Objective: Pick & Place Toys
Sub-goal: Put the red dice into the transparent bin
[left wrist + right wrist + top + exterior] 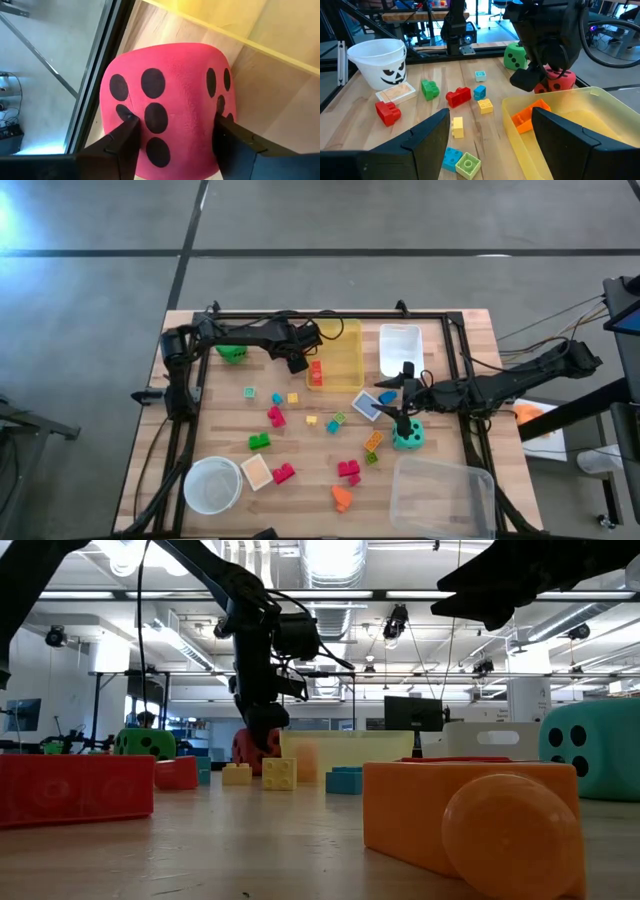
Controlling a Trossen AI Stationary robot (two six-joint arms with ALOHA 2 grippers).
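A pink-red die with black dots (pixel 170 85) sits by the yellow bin's (pixel 340 355) left wall, between the fingers of my left gripper (pixel 298 363). It also shows in the right wrist view (pixel 557 80) and in the low view (pixel 255 745). A green die (pixel 232 352) lies to its left. My right gripper (pixel 404 412) is open and empty, high above the table. Several small coloured blocks (pixel 275 416) lie scattered over the table's middle. An orange block (pixel 316 373) lies in the yellow bin. My left gripper pinches the pink-red die between its two fingers, one finger (pixel 125 130) on the many-dotted face (pixel 150 105) and the other on the opposite side (pixel 220 107). The fingers come from above, slanting down. Whether the die is clear of the table, I cannot tell.
A white bin (pixel 400 348) stands right of the yellow bin. A clear bin (pixel 440 495) stands at the near right. A round white bowl (pixel 212 485) stands at the near left. A black frame rail (pixel 330 315) runs along the far edge.
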